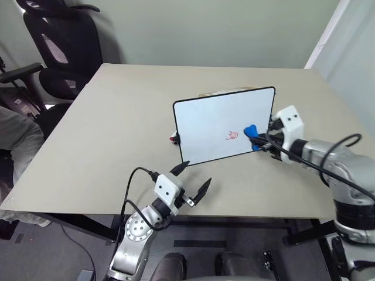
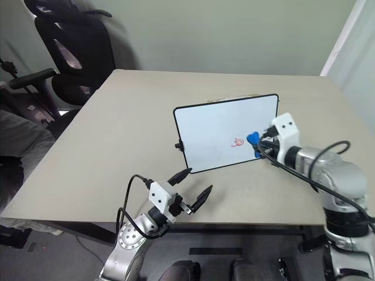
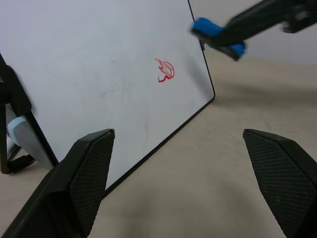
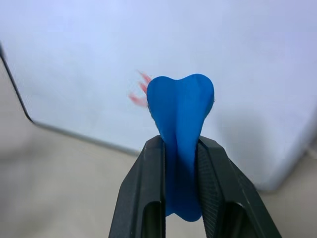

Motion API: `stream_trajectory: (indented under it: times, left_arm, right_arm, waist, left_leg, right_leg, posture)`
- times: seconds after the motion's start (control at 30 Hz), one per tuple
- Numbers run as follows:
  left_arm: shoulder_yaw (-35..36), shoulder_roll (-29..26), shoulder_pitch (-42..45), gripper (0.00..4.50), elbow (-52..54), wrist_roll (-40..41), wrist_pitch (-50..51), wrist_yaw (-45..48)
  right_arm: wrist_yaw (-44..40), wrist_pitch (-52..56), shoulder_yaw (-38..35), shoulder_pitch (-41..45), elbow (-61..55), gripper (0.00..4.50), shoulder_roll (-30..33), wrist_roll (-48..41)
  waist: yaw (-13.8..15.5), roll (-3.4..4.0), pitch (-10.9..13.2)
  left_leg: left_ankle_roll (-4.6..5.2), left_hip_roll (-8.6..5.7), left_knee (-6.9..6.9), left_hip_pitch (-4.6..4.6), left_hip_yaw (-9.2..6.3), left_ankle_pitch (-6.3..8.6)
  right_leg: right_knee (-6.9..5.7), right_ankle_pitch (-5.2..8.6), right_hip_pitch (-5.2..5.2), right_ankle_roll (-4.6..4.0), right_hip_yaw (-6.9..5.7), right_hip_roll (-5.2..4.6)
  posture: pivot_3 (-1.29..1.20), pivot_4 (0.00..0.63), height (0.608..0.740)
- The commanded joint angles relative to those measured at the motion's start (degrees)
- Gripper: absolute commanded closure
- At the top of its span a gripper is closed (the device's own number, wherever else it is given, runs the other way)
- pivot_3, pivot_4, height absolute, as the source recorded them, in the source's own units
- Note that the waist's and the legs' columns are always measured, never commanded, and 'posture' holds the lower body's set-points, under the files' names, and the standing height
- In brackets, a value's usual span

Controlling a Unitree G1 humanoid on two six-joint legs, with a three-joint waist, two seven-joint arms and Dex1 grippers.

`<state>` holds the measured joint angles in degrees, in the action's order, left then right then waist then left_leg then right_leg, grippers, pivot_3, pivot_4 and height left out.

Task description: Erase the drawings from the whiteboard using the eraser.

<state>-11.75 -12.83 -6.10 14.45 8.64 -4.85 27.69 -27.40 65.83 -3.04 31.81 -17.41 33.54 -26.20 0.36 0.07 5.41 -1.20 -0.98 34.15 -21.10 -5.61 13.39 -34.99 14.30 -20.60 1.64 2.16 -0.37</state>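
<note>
While right claw (image 1: 258,142) pinches blue eraser (image 1: 252,132) squeezed between its fingers, eraser tip sits in front of whiteboard (image 1: 211,123), just beside red drawings (image 1: 232,135), at their right. Whiteboard stands tilted on table (image 1: 105,134). Left claw (image 1: 193,178) spread wide, holding nothing, near table front edge, apart from whiteboard.

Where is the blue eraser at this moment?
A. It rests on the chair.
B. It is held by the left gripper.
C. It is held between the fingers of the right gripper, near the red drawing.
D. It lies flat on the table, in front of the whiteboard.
C: the right gripper is shut on the eraser, squeezed between its two black fingers, just beside the red drawing on the whiteboard.
</note>
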Motion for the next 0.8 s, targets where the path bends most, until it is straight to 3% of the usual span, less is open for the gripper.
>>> stream_trajectory:
  times: [0.03, 0.27, 0.8]
  left_arm:
    - [0.14, -0.06, 0.02, 0.0, 1.18, 0.42, -0.55, 0.31]
    - [0.23, -0.46, -0.96, 0.0, 2.7, 0.55, -0.39, -0.13]
    - [0.6, -0.79, -1.77, 0.0, 4.64, 0.84, 0.28, -0.9]
  right_arm:
    - [1.38, -2.94, 2.64, 2.68, 4.27, 3.7, -1.83, 2.55]
    - [1.77, -4.87, 6.87, 5.71, 13.43, 3.7, -4.58, 5.99]
    - [-0.45, -6.19, 10.27, 11.21, 17.45, 3.7, -6.11, 7.78]
  waist:
    - [0.25, -0.04, -0.05]
    - [0.47, 0.01, -0.1]
    - [-0.33, 0.04, 0.01]
  left_leg:
    - [0.0, 0.01, 0.0, 0.02, -0.01, 0.0]
    - [-0.15, -0.01, -0.09, -0.03, 0.02, 0.11]
    - [-0.35, 0.11, -0.09, -0.38, 0.04, -0.01]
  right_leg:
    - [0.0, -0.05, -0.04, -0.05, 0.0, 0.0]
    - [0.05, -0.55, -0.15, -0.28, 0.09, 0.0]
    - [0.01, -0.68, -0.68, -0.53, 0.17, 0.14]
  posture:
    - [0.0, 0.15, 0.739]
    - [0.0, 0.15, 0.739]
    - [0.0, 0.15, 0.739]
